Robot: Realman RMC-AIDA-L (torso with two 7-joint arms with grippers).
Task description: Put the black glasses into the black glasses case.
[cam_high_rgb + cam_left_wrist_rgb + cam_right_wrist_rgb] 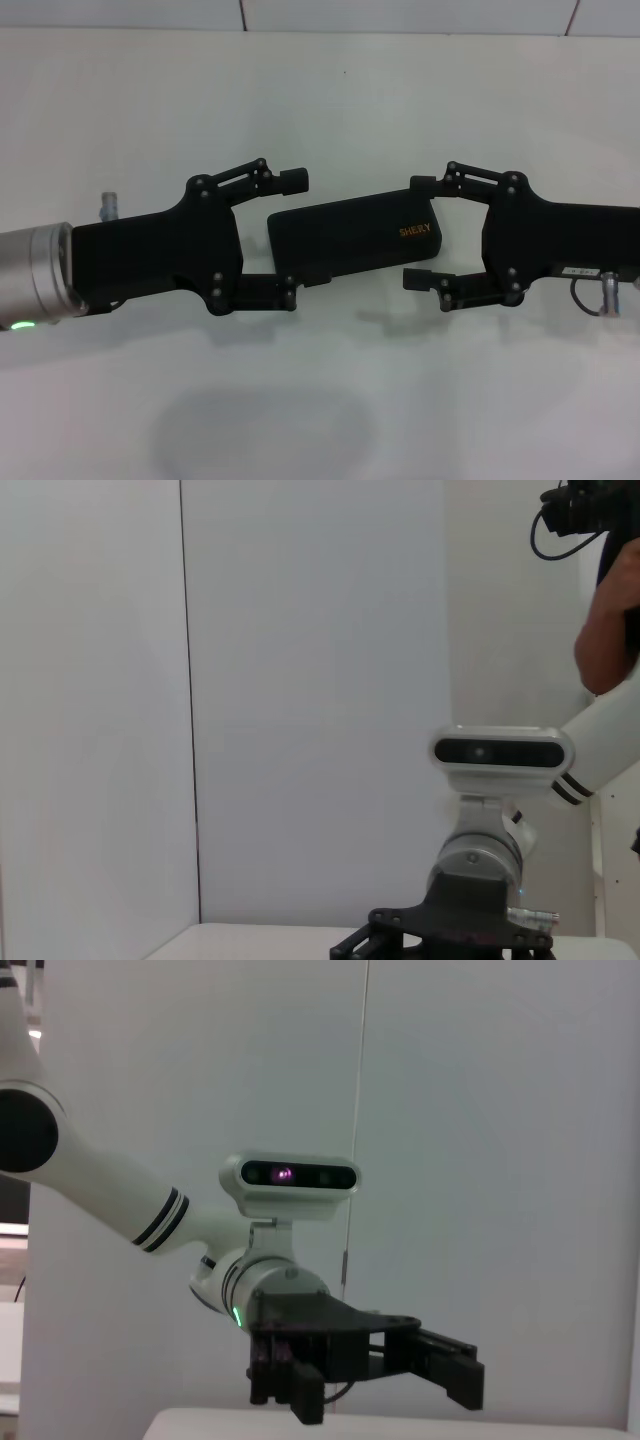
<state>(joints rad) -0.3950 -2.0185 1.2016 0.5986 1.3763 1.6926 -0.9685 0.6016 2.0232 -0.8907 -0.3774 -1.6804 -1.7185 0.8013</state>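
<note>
Shut black glasses case (352, 241) sits between left hand (293, 236) and right hand (417, 231), both wide; rigid, light, probably slippery; grip its ends.

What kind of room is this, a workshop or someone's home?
Probably a robot test lab, not a home: a bare white table, plain white wall panels, and two grippers, left and right, flanking a closed black glasses case.
</note>
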